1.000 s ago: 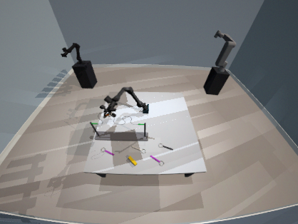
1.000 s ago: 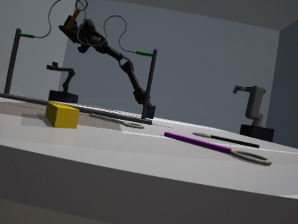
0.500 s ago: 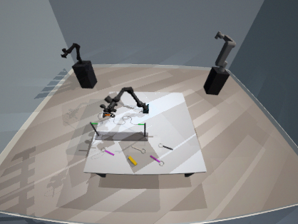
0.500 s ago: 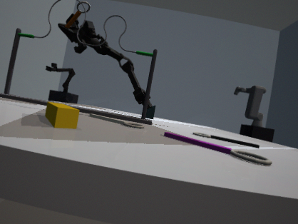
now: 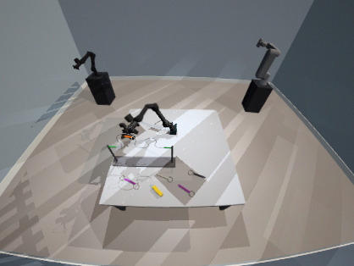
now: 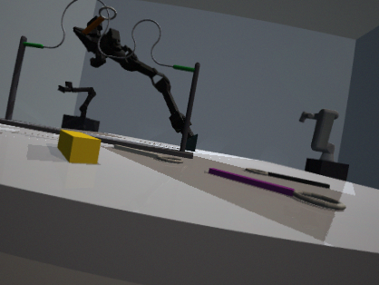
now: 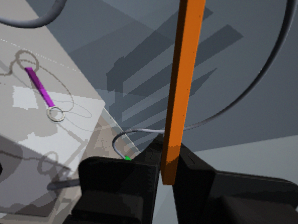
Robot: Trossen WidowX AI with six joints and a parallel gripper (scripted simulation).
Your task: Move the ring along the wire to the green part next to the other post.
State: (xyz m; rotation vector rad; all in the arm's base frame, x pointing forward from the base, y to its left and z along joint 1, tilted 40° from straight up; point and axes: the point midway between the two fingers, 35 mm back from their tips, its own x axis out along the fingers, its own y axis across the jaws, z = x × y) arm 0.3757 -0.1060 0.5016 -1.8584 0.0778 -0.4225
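Observation:
My gripper (image 5: 126, 135) (image 6: 85, 32) (image 7: 165, 138) is shut on the orange handle (image 5: 129, 136) (image 6: 93, 25) (image 7: 182, 85), holding it tilted in the air. The handle's ring (image 6: 116, 13) is at its upper end in the exterior view, around the grey wire (image 6: 134, 41) (image 7: 260, 80) near its left hump, as far as I can tell. The ring is outside the wrist view. The left green part (image 5: 112, 146) (image 6: 34, 44) (image 7: 128, 158) joins the left post (image 6: 15, 77). The right green part (image 5: 168, 147) (image 6: 183, 68) joins the right post (image 5: 172, 155) (image 6: 190, 106).
The posts' dark base (image 5: 144, 162) stands on the white table (image 5: 212, 140). A yellow block (image 5: 157, 191) (image 6: 82, 147), purple-handled rings (image 5: 185, 189) (image 6: 251, 181) (image 7: 40, 87), a black-handled ring (image 5: 198, 174) (image 6: 299, 179) and a beige one (image 5: 162, 176) lie in front. Two other arms stand behind.

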